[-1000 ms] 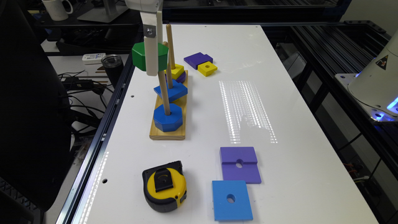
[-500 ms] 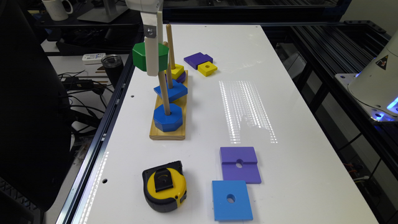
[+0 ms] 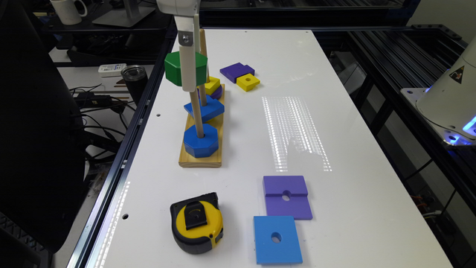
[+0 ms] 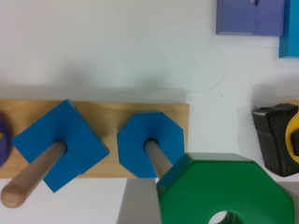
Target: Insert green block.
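Note:
The green block (image 3: 173, 69), a thick dark-green octagon with a round hole, hangs in the air above the wooden peg base (image 3: 199, 160). My gripper (image 3: 187, 80) is shut on it; one grey finger (image 4: 138, 203) shows beside the green block (image 4: 229, 189) in the wrist view. The block sits over the upper end of the nearest peg (image 3: 197, 115), hiding the peg's tip. That peg carries the blue octagon (image 3: 200, 140) at its foot. I cannot tell whether the peg's tip has entered the hole.
A blue square block (image 3: 204, 108) sits on the middle peg; yellow and purple pieces (image 3: 212, 86) on the far one. Loose purple (image 3: 236, 71) and yellow (image 3: 248, 82) blocks, a purple square (image 3: 287, 197), a blue square (image 3: 277, 240) and a tape measure (image 3: 197, 223) lie on the white table (image 3: 353, 149).
The gripper with the green block has edged slightly toward the exterior view's right, closer over the nearest peg. Nothing else has moved.

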